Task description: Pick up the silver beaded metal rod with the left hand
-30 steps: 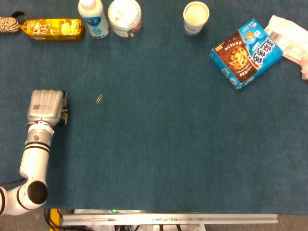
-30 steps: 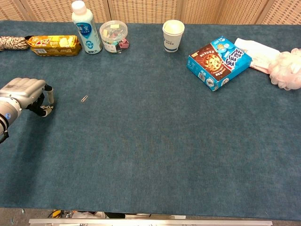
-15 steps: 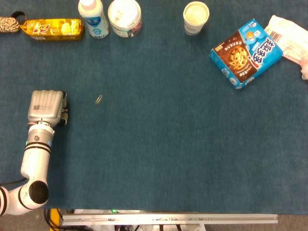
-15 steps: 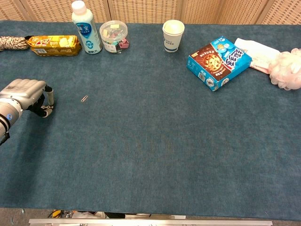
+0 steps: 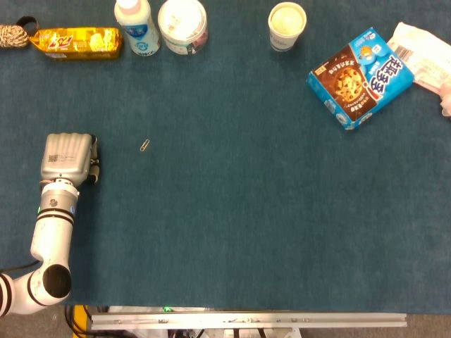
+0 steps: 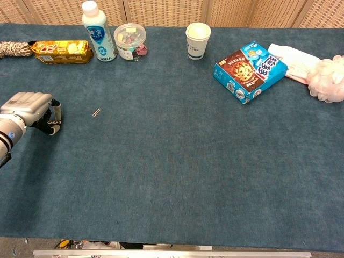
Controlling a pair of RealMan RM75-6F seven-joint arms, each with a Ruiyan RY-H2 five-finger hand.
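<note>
My left hand [image 5: 67,156] [image 6: 29,106] hangs low over the blue cloth near the table's left edge, with its fingers curled in and down. A short silver beaded metal rod [image 6: 52,122] shows at the fingertips in the chest view, pinched there just above the cloth. In the head view the back of the hand hides the rod. My right hand appears in neither view.
A small paperclip [image 5: 144,145] lies right of the hand. Along the far edge stand a yellow biscuit packet [image 5: 77,42], a white bottle [image 5: 137,24], a clear tub [image 5: 183,24] and a paper cup [image 5: 287,24]. A blue cookie box [image 5: 359,76] lies at the far right.
The left hand has drifted slightly toward me, and the beaded rod at its fingertips has moved with it.
</note>
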